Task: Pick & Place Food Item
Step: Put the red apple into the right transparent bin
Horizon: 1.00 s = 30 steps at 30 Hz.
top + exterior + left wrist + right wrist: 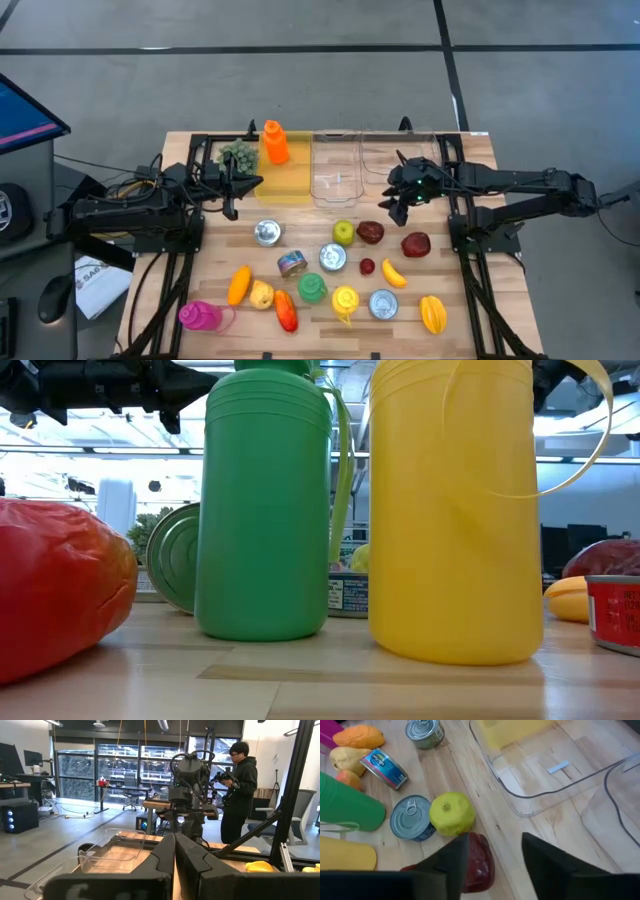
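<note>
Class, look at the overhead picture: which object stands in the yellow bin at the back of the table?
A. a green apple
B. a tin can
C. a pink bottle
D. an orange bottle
D. In the high view the orange bottle stands at the back of the yellow bin; the pink bottle, green apple and tin cans lie out on the table.
</note>
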Motion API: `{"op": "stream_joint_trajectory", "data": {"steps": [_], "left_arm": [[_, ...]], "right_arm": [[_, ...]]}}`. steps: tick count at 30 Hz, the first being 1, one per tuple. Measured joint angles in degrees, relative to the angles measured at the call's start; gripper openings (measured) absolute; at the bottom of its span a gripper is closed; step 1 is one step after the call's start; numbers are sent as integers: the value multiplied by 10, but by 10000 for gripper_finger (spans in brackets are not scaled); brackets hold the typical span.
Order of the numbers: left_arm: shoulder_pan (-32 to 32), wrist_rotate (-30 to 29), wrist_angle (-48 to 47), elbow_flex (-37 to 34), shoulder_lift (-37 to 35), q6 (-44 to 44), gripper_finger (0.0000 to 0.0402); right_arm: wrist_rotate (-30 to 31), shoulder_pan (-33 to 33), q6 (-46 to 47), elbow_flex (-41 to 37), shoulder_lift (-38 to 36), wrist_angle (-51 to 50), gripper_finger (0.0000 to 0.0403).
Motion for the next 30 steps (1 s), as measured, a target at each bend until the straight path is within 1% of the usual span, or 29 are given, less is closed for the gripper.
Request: {"op": "stream_joint_trajectory", "data": {"steps": [4, 8, 17, 21, 27, 30], "left_arm": [[0, 0, 0, 0, 0, 0, 1], [0, 0, 0, 0, 0, 0, 1], [0, 0, 0, 0, 0, 0, 1], [0, 0, 0, 0, 0, 0, 1], [0, 0, 0, 0, 0, 0, 1], [0, 0, 0, 0, 0, 0, 1]], "right_arm": [[0, 0, 0, 0, 0, 0, 245], [0, 0, 0, 0, 0, 4, 272], [5, 3, 14, 0, 8, 3, 277], [30, 20, 0, 0, 30, 3, 277], [33, 32, 7, 0, 76, 2, 277], [34, 34, 26, 0, 96, 2, 277]]}}
